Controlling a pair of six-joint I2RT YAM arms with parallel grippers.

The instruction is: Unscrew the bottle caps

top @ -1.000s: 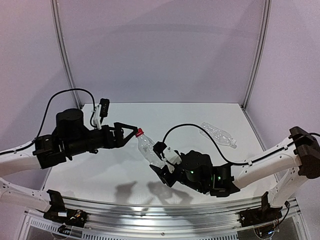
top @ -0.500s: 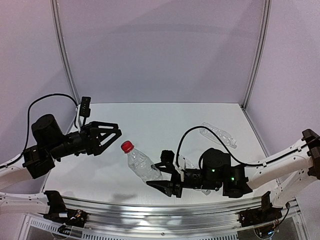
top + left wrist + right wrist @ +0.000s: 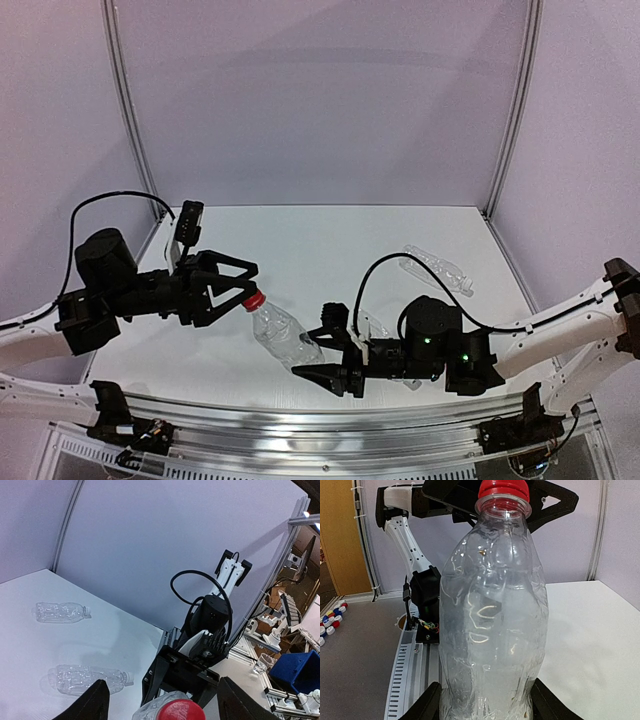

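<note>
My right gripper [image 3: 318, 362] is shut on the body of a clear plastic bottle [image 3: 282, 335] and holds it tilted above the table, neck toward the left arm. In the right wrist view the bottle [image 3: 492, 630] stands between my fingers [image 3: 427, 707]. Its bright red cap [image 3: 256, 298] is on the neck and also shows in the right wrist view [image 3: 503, 490]. My left gripper [image 3: 251, 285] is open, its fingers [image 3: 95, 702] wide on either side of the red cap [image 3: 175, 711], not touching it.
A clear bottle [image 3: 435, 268] lies on the table at the back right. Another bottle [image 3: 87, 677] lies nearer, partly hidden behind the right arm in the top view. Several loose coloured caps [image 3: 327, 622] lie beyond the table's near edge.
The left gripper came off the red cap, drew back to the left, and has now returned open around it. The right gripper turned and lowered the bottle slightly.
</note>
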